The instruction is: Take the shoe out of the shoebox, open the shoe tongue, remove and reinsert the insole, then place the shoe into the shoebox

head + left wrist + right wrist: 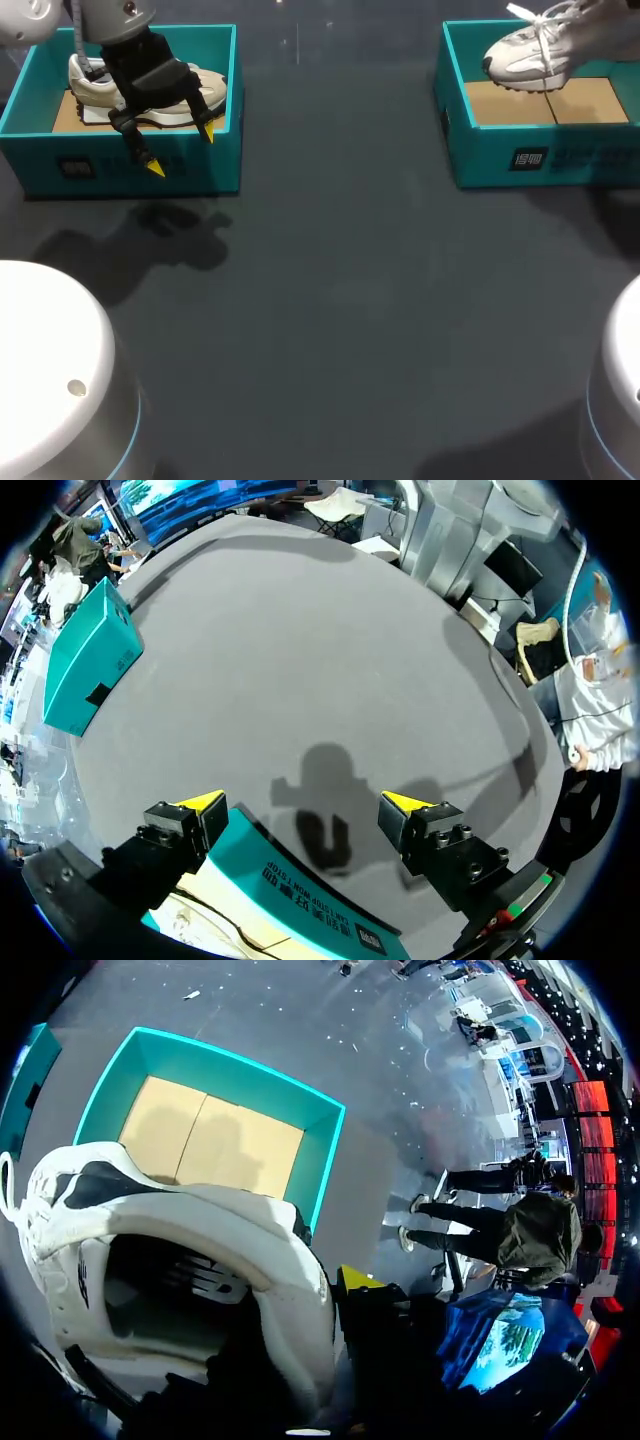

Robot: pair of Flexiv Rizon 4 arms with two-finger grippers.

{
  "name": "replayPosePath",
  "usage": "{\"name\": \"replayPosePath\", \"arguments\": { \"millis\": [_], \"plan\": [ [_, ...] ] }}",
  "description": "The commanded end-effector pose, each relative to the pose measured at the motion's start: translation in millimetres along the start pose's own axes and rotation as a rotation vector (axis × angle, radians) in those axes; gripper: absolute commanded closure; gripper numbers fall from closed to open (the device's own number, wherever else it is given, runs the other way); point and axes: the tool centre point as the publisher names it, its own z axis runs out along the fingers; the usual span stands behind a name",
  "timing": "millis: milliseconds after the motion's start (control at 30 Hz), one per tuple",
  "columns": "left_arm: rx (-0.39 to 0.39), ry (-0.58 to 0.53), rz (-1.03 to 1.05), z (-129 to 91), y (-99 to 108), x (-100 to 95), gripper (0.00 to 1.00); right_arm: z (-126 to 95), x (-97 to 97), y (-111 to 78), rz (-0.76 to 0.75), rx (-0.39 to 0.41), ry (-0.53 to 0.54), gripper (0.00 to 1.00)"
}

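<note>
A beige shoe [150,95] lies in the left teal shoebox [130,170]. My left gripper [181,150] hangs over that box's front wall, open, its yellow tips clear of the shoe. In the left wrist view the left gripper [300,802] straddles the box's front wall [300,890] with nothing held. A white shoe [530,55] hangs tilted above the right teal shoebox [540,155]. My right gripper [330,1295] is shut on the white shoe's [190,1260] heel collar; one finger is hidden inside. Below it the right shoebox [320,1160] shows a bare cardboard floor.
Dark grey tabletop [340,280] stretches between the two boxes and toward the front. White rounded arm bases stand at the near left [50,370] and near right [620,390] corners. The right shoebox [85,670] shows far to the right of the left gripper.
</note>
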Motion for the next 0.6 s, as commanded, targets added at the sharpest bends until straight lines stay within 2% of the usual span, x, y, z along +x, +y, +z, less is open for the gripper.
{"name": "replayPosePath", "arguments": {
  "millis": [33, 100, 200, 600],
  "plan": [
    [-0.002, 0.000, 0.000, -0.2, 0.1, 0.8, 0.00, -1.3, -0.9, 0.3, 0.001, 0.001, 0.002, 1.00],
    [-0.002, 0.000, 0.000, -0.2, 0.1, 0.8, 0.00, -1.3, -0.9, 0.3, 0.001, 0.001, 0.002, 1.00],
    [-0.002, 0.000, 0.000, -0.2, 0.1, 0.8, 0.00, 9.5, 1.4, -2.3, 0.050, -0.042, 0.009, 1.00],
    [-0.002, 0.000, 0.000, -0.2, 0.1, 0.8, 0.00, 45.9, 14.9, -8.3, 0.112, -0.060, -0.004, 1.00]
  ]
}}
